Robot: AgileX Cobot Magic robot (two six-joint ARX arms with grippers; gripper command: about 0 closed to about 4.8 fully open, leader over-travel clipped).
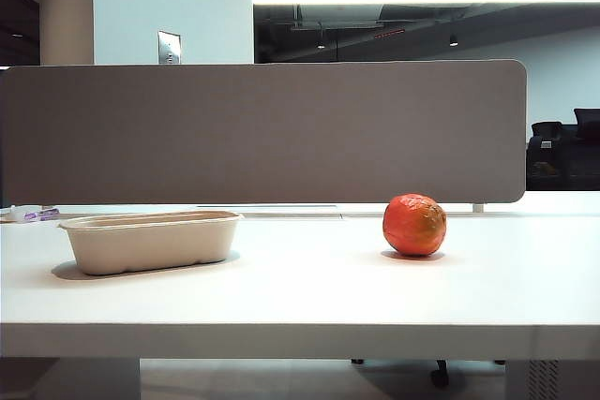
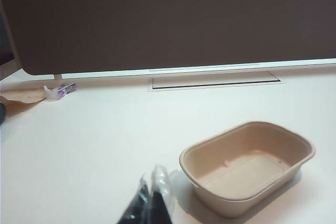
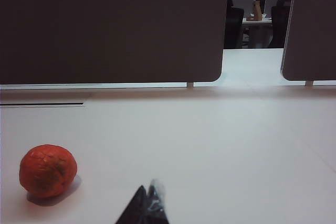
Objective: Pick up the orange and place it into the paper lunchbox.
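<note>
Now the big white worktop [image 1: 300, 288] is holding the paper lunchbox [image 1: 150, 241], lying long-ways side to side, empty. Well apart, the orange [image 1: 414, 225] is sitting. Both hands, left hand [image 2: 149, 200] and right hand [image 3: 147, 205], are pressed together, holding nothing. The right one should be opening wide first.

Glossy wrinkled orange [image 1: 414, 225], matt pulp-paper lunchbox [image 1: 150, 243]
</note>
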